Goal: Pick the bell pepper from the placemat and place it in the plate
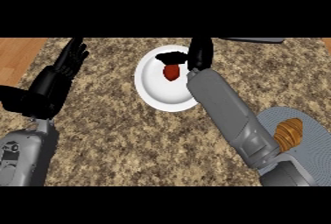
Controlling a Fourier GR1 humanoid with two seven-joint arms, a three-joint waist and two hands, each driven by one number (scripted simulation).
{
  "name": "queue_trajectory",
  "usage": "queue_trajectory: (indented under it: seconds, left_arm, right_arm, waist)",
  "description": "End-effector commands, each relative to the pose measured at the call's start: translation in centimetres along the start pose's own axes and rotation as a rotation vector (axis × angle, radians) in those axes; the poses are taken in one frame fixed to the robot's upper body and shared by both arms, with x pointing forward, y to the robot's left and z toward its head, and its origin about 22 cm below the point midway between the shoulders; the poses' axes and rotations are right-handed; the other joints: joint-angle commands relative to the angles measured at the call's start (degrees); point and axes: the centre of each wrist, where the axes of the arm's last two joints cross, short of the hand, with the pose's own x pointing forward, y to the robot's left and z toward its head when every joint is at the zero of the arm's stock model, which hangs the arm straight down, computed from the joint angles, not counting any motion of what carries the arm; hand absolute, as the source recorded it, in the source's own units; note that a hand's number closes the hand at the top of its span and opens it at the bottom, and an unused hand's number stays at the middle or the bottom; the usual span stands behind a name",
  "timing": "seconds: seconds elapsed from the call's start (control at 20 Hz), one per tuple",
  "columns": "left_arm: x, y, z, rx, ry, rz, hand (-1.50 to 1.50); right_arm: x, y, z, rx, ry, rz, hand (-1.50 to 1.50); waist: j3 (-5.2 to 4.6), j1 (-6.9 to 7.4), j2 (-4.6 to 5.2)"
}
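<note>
The reddish-brown bell pepper lies inside the white plate, towards its far side. My right hand hovers over the plate's far right rim, its fingers pointing away and its thumb stretched left just beyond the pepper; nothing is held in it. The right forearm crosses the plate's right edge. My left hand rests open at the far left, fingers up. The blue-grey round placemat lies at the right, partly hidden by my right arm.
A golden croissant sits on the placemat beside my right forearm. A wooden surface borders the speckled counter at the far left. A dark grey object shows at the far edge.
</note>
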Motion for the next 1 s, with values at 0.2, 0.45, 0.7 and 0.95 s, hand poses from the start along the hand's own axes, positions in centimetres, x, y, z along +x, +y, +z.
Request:
queue_trajectory:
  seconds: [0.2, 0.45, 0.7, 0.95]
  left_arm:
    - [-1.2, 1.9, 1.8, 0.075, 0.037, -0.018, 0.00]
    - [-1.2, 2.6, 2.2, 0.091, 0.045, -0.002, 0.00]
    - [-2.1, 3.1, 4.0, 0.106, 0.065, -0.022, 0.00]
    - [-1.8, 3.7, 4.0, 0.108, 0.069, -0.019, 0.00]
  right_arm:
    - [-3.9, -1.2, 0.2, -0.065, 0.019, -0.165, -1.50]
    - [-7.6, -4.3, -0.5, -0.041, -0.013, -0.203, -1.50]
    - [-10.5, -7.4, 0.9, 0.004, -0.044, -0.176, -1.50]
    - [-12.3, -12.3, 1.4, 0.007, -0.057, -0.169, -1.50]
  waist:
    - [-0.05, -4.49, -1.38]
    - [-0.08, -5.95, -1.72]
    - [-0.11, -6.91, -2.15]
    - [-0.11, -6.75, -2.07]
